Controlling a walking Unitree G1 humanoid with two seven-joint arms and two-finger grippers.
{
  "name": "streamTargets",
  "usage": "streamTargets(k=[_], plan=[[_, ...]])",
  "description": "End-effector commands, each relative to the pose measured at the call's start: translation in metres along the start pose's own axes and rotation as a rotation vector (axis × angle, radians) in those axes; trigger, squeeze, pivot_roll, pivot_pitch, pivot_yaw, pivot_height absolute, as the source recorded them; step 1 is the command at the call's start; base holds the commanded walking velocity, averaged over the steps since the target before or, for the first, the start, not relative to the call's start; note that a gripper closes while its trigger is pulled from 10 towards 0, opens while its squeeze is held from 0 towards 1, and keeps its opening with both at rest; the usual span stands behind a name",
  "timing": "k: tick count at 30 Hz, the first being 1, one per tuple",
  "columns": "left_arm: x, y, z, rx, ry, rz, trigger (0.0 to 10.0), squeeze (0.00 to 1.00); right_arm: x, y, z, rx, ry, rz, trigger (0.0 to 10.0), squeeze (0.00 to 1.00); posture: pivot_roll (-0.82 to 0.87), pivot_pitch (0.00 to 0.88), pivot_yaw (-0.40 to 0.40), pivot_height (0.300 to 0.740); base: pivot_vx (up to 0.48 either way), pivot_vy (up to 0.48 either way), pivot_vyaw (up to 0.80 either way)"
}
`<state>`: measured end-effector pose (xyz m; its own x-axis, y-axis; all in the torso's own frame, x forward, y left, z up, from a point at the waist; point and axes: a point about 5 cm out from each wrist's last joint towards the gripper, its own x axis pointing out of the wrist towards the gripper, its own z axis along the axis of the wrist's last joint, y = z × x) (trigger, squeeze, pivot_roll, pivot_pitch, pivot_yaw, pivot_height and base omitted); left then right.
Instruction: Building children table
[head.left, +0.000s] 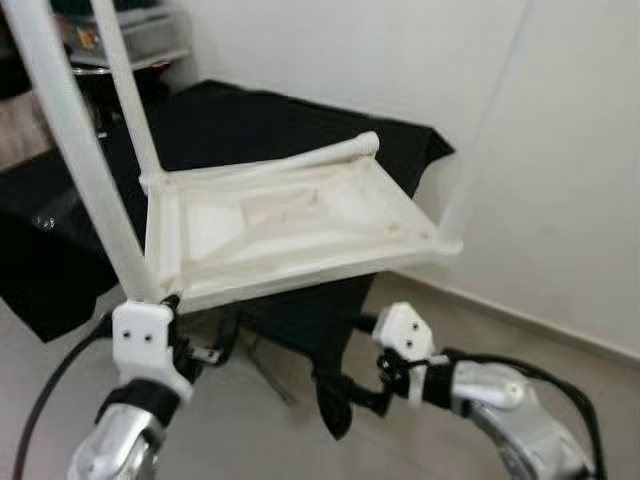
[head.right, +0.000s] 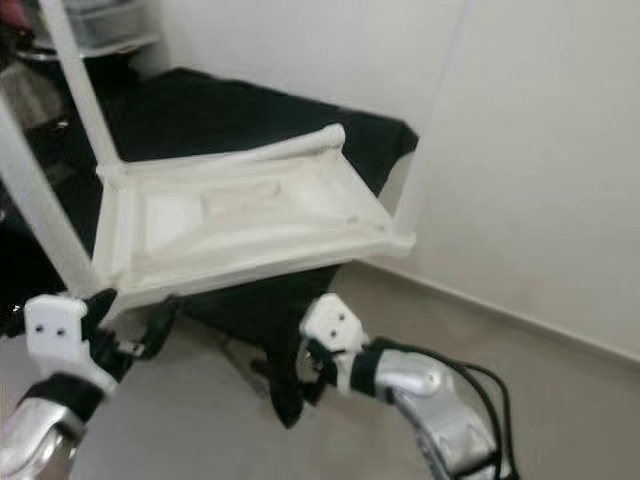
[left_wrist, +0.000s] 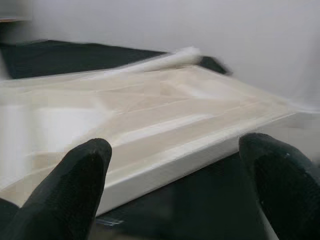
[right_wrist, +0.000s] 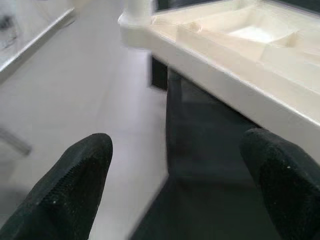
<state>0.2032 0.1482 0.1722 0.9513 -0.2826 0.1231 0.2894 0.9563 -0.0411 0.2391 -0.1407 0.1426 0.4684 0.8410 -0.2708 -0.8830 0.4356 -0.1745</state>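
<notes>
A white plastic children's table (head.left: 290, 225) lies upside down on a black cloth (head.left: 250, 120), its ribbed underside facing up. Two legs (head.left: 80, 150) rise from its left corners and a third (head.left: 480, 140) stands at the right corner against the wall. Another white leg (head.left: 335, 155) lies along the far edge. My left gripper (head.left: 205, 345) is open just below the near left corner, its fingers (left_wrist: 75, 185) facing the table's front edge (left_wrist: 175, 160). Lower, under the near edge by the hanging cloth, my right gripper (head.left: 345, 395) is also open and holds nothing.
A white wall (head.left: 560, 150) stands close on the right, meeting the pale floor (head.left: 250, 430) at a skirting line. Clear storage boxes (head.left: 130, 35) sit on a shelf at the far left. A black cable (head.left: 50, 390) trails from my left arm.
</notes>
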Motion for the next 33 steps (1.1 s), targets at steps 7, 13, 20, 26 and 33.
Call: streamTargets(k=[7, 13, 20, 26, 33], plan=[[-0.007, -0.006, -0.001, 0.055, 0.028, -0.092, 10.0, 0.0, -0.011, 0.0, 0.017, -0.052, 0.023, 0.372, 10.0, 0.0, 0.0, 0.099, -0.08, 0.74, 0.0, 0.0, 0.8], [-0.011, -0.009, 0.002, 0.071, 0.021, -0.098, 10.0, 0.0, -0.003, -0.009, 0.025, -0.136, 0.079, 0.511, 10.0, 0.0, 0.03, 0.111, -0.097, 0.74, 0.0, 0.0, 0.8], [-0.015, -0.016, 0.004, 0.084, 0.029, -0.152, 10.0, 0.0, -0.002, -0.012, 0.014, -0.154, 0.216, 0.631, 10.0, 0.0, 0.04, 0.129, -0.1, 0.74, 0.0, 0.0, 0.57], [-0.02, -0.023, 0.003, 0.081, 0.052, -0.238, 10.0, 0.0, 0.021, -0.03, 0.02, -0.234, 0.283, 0.61, 10.0, 0.0, 0.04, 0.137, -0.1, 0.74, 0.0, 0.0, 0.0], [-0.027, -0.025, 0.002, 0.067, 0.08, -0.238, 10.0, 0.0, 0.047, -0.031, 0.02, -0.194, 0.311, 0.658, 10.0, 0.0, 0.05, 0.151, -0.108, 0.74, 0.0, 0.0, 0.0]])
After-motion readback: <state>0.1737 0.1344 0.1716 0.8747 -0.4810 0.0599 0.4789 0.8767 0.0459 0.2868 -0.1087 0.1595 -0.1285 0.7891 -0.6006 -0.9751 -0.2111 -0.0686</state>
